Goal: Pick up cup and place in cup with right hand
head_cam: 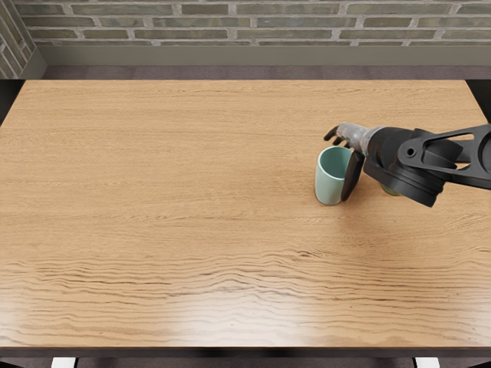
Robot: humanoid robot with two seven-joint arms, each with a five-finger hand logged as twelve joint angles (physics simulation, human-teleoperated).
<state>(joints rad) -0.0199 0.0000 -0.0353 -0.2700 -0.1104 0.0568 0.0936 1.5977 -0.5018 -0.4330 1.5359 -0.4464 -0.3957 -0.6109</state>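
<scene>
See the cup (329, 180), pale green and straight-sided, upright on the wooden table (192, 230), right of the middle, with its mouth facing up. Find the right hand (358, 137) at the cup's far right side, just beyond the rim. Notice fingers (331, 134) partly open and loosely bent, with gaps between the dark tips – reaching past the far rim, and not visibly closed on anything. Make out a long dark part of the hand along the cup's right wall, covering some of it; cannot tell from this angle about contact there. Follow the black arm (453, 159) out to the right edge. Glimpse something olive-yellow (390, 191) below the wrist, mostly hidden – too little showing to name. Look past the table's far edge to a strip of purplish-grey floor (230, 73), a grey baseboard (230, 56) and a brick wall (203, 22)
</scene>
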